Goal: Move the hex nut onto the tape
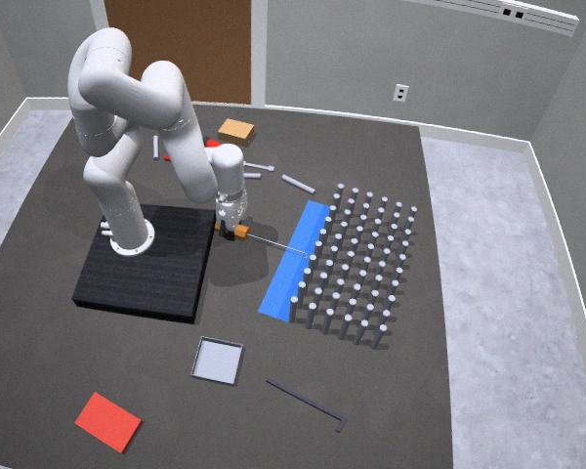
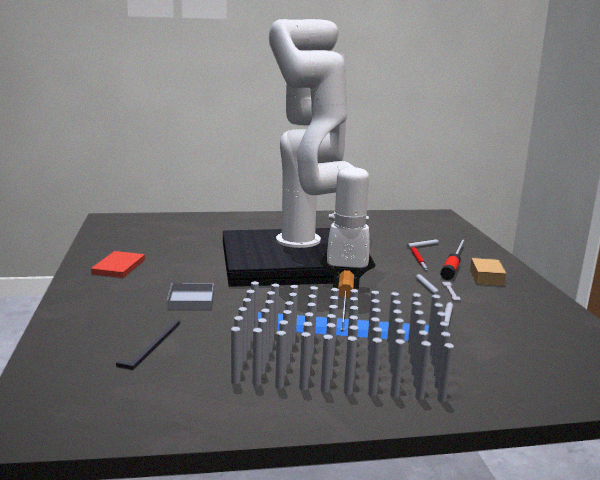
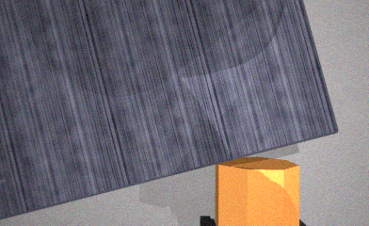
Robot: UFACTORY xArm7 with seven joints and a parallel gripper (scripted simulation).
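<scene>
My gripper (image 1: 228, 232) is shut on the orange-brown handle of the hook pick (image 1: 240, 231), low over the table beside the black base plate (image 1: 146, 262). The handle also shows in the exterior view (image 2: 346, 281) and at the bottom of the wrist view (image 3: 256, 193). The pick's thin shaft runs to the right, and its hook tip (image 1: 305, 254) lies at the right edge of the blue tape strip (image 1: 296, 260), next to the first row of grey spacers (image 1: 356, 267). The spacers stand upright. I cannot make out the hex nut in any view.
A tan block (image 1: 235, 131), a red-handled screwdriver (image 2: 451, 264) and loose grey rods (image 1: 298, 184) lie behind the gripper. A shallow grey tray (image 1: 216, 360), a black L-shaped bar (image 1: 309, 404) and a red block (image 1: 107, 421) lie near the front.
</scene>
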